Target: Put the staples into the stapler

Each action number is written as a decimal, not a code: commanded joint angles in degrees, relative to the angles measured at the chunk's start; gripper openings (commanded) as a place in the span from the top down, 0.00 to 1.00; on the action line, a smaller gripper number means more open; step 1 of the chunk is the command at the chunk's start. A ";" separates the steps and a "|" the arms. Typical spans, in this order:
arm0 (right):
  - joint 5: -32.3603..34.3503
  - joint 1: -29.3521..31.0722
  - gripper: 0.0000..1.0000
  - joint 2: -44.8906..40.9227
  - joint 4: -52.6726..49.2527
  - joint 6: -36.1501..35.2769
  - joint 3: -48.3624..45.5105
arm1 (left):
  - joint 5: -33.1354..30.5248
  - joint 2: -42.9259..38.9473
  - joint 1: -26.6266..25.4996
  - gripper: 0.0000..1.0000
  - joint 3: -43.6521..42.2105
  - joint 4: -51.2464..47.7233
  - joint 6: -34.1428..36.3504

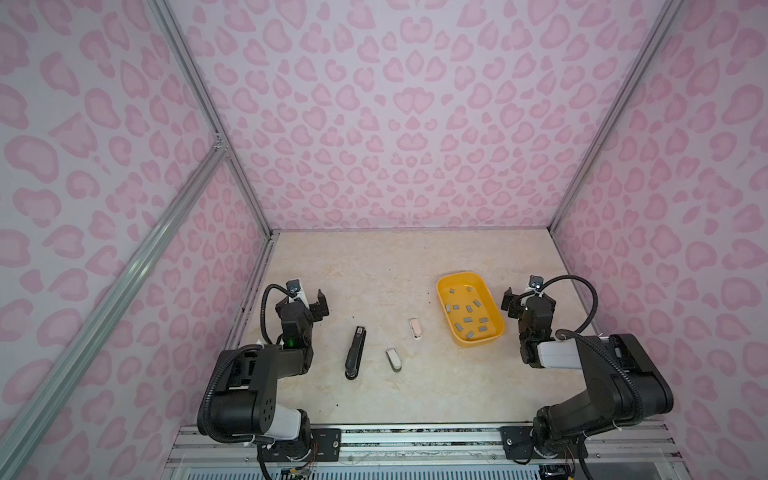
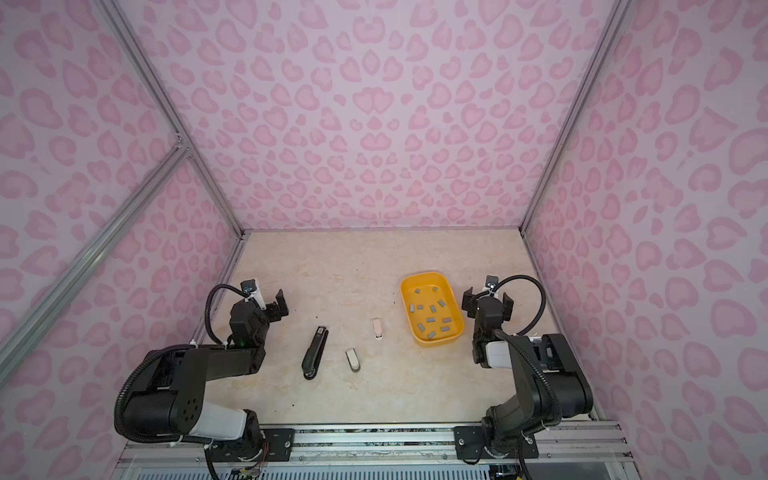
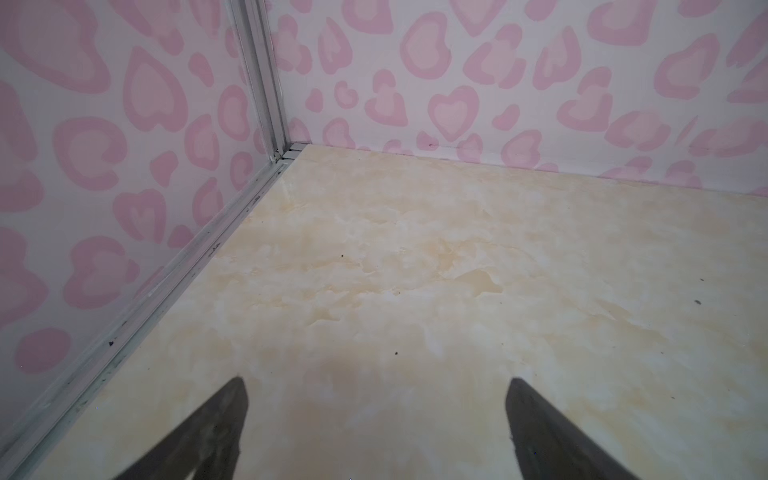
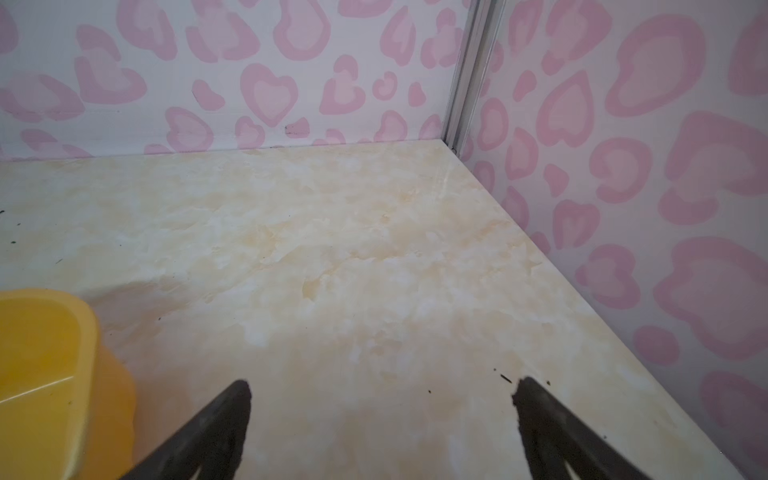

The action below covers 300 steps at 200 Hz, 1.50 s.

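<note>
In both top views the left gripper (image 1: 311,300) sits lower left, jaws spread wide and empty, one finger partly hidden by its camera. Rightward lie a black stapler (image 1: 356,347), a grey stapler (image 1: 393,359) and a pink stapler (image 1: 414,328), too small to show detail. The staples (image 1: 467,320) lie scattered in the yellow tray (image 1: 457,275), right of centre. The right wrist view cuts the tray off at its left edge. The right gripper (image 1: 525,299), beside the tray, gapes wide, empty.

Cream marbled table (image 1: 374,266). On it, all apart: black stapler (image 1: 356,352), white small stapler (image 1: 393,359), pink small stapler (image 1: 415,328), yellow tray (image 1: 478,341) (rightmost). Scattered dark specks.
</note>
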 commanded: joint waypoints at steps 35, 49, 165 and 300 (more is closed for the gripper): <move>0.49 0.14 0.01 -0.04 1.26 -0.13 -0.42 | 0.02 0.08 0.01 0.02 0.26 1.77 0.22; 0.49 0.13 0.01 -0.09 1.21 -0.17 -0.43 | 0.02 0.09 0.06 0.02 0.26 1.77 0.21; 0.49 0.07 0.01 -0.09 1.17 -0.15 -0.43 | 0.02 0.08 0.00 0.02 0.21 1.77 0.24; -1.88 0.51 0.01 -2.96 0.63 -1.98 -0.10 | -2.84 -2.29 -0.07 0.02 1.92 -2.89 -0.64</move>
